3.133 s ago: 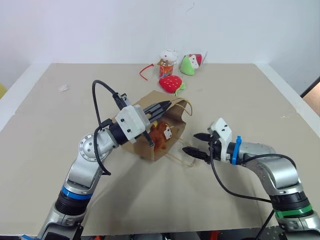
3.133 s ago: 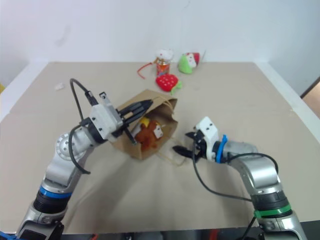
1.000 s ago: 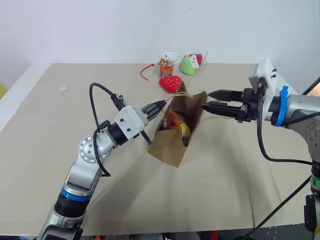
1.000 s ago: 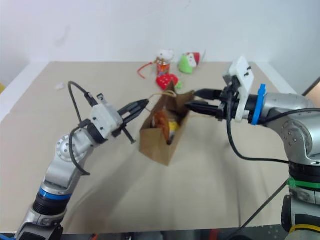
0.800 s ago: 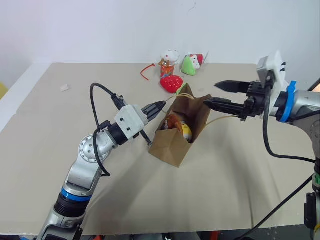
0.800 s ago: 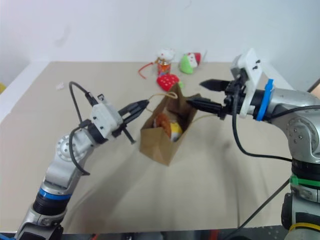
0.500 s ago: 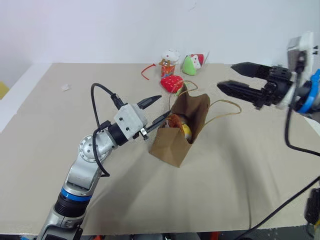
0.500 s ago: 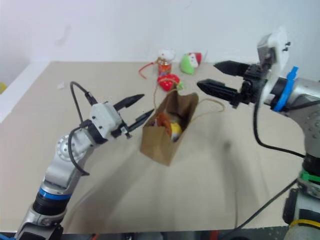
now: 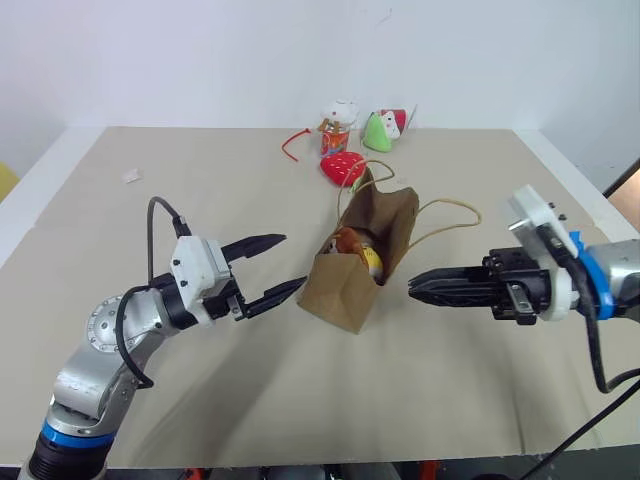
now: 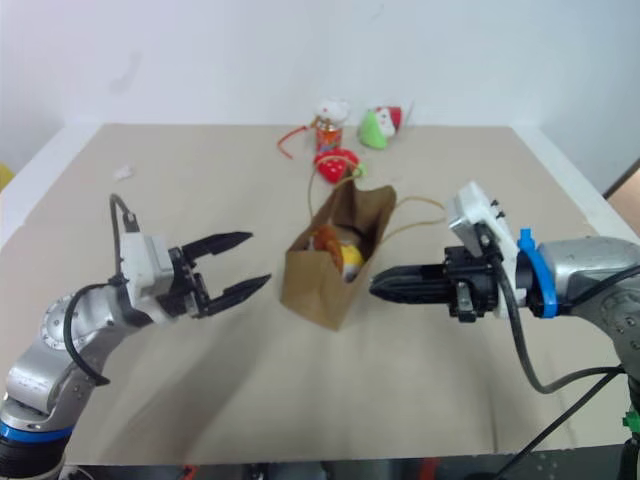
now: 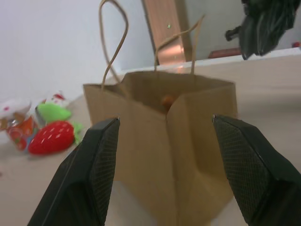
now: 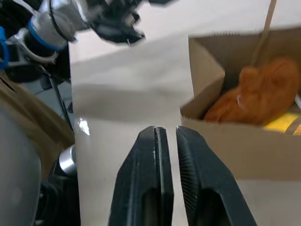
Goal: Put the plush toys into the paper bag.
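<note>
**Standing bag, both toys inside, end effectors clear**

Hovering to the left of the paper bag [image 9: 362,262], the left end effector [image 9: 276,268] has its two black fingers spread wide and holds nothing; its tips point at the bag's near side, close but apart. The right end effector [image 9: 420,288] sits on the bag's other side, fingers pressed together, empty, tips just short of the paper wall.

Paper bag stands upright on the table [image 9: 200,400] between the two, mouth open upward, one cord handle [image 9: 445,215] drooping toward the right arm, the other rising behind the rim. Inside, the brown-orange monkey [image 12: 256,96] lies against the wall, with the yellow of the round toy [image 9: 371,262] beside it. Judgement: both plush toys are in, the bag holds its own shape, but both arms have yet to grip it; task is still in progress.

Far edge of table: a red strawberry plush [image 9: 343,167], a green plush [image 9: 378,128], a small jar-like item [image 9: 335,125]. These are well apart from the bag and untouched.
</note>
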Available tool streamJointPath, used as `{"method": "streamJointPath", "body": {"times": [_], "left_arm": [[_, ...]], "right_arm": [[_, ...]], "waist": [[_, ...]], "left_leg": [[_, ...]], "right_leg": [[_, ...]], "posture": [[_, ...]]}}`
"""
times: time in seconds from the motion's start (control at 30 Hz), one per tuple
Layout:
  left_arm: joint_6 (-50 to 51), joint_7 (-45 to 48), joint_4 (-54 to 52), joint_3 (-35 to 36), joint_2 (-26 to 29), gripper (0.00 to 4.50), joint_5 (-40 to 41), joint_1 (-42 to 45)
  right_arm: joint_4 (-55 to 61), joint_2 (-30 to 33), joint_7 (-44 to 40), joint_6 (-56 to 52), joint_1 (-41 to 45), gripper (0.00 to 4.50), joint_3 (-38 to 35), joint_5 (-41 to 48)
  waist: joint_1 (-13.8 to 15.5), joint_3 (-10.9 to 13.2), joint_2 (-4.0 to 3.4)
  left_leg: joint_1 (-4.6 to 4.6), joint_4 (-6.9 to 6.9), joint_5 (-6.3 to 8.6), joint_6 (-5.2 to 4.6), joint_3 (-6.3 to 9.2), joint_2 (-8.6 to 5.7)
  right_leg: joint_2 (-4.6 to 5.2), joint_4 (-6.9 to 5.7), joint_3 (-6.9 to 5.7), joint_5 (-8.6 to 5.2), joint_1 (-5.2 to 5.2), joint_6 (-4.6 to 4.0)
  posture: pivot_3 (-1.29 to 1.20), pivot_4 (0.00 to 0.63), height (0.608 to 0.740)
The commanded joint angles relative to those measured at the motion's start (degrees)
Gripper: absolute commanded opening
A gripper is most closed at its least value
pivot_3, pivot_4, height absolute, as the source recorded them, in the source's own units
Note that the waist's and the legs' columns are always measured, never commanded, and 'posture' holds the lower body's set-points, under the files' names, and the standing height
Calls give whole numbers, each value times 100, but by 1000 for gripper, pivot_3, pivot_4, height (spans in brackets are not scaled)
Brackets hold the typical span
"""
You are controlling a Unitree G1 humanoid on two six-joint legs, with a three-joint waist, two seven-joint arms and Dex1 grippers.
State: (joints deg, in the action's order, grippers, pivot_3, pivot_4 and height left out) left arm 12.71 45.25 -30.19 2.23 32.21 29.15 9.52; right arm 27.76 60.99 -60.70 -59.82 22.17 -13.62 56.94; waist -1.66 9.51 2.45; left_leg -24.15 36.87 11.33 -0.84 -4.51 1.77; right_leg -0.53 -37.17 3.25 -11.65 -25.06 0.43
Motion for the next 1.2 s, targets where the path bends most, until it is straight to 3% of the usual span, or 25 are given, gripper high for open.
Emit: {"method": "streamJointPath", "body": {"times": [0.03, 0.43, 0.6, 0.9, 1.2], "left_arm": [[-79, 66, 291, -233, 51, 3243, -335, 222], [413, 523, 239, -599, 123, 3243, -26, 623], [423, 373, 329, -544, -5, 4369, -70, 674], [1460, -394, 233, -513, -351, 4369, 352, 809], [2099, -567, -178, -629, -444, 4369, 726, 944]], "right_arm": [[17, -9, -43, 976, -358, 63, 535, -1053], [-85, -992, 408, 1417, 743, 63, 1398, -1551], [-72, -1238, 527, 1347, 924, 0, 1523, -1575], [-175, -1435, 532, 1513, 1001, 0, 1852, -1953], [-383, -1768, 605, 1771, 1193, 0, 2071, -2353]], "waist": [[21, 0, 0], [28, 1, 0], [33, 1, 0], [32, 1, 0], [32, 1, 0]], "left_leg": [[0, 1, 0, 0, 0, 0], [-6, -4, -1, 1, 2, 9], [-12, -6, 0, 1, -2, 3], [-10, -4, -1, 1, 1, 2], [-11, -4, -1, 1, 3, 1]], "right_leg": [[0, 0, -1, 0, 0, 0], [-11, -1, -4, 0, -11, -8], [-4, -1, -2, -1, -13, -7], [-1, -1, -4, 1, -11, -2], [-4, -2, -5, 3, -10, 0]], "posture": [[0, 150, 740], [0, 150, 740], [0, 150, 740], [0, 150, 740], [0, 150, 740]]}}
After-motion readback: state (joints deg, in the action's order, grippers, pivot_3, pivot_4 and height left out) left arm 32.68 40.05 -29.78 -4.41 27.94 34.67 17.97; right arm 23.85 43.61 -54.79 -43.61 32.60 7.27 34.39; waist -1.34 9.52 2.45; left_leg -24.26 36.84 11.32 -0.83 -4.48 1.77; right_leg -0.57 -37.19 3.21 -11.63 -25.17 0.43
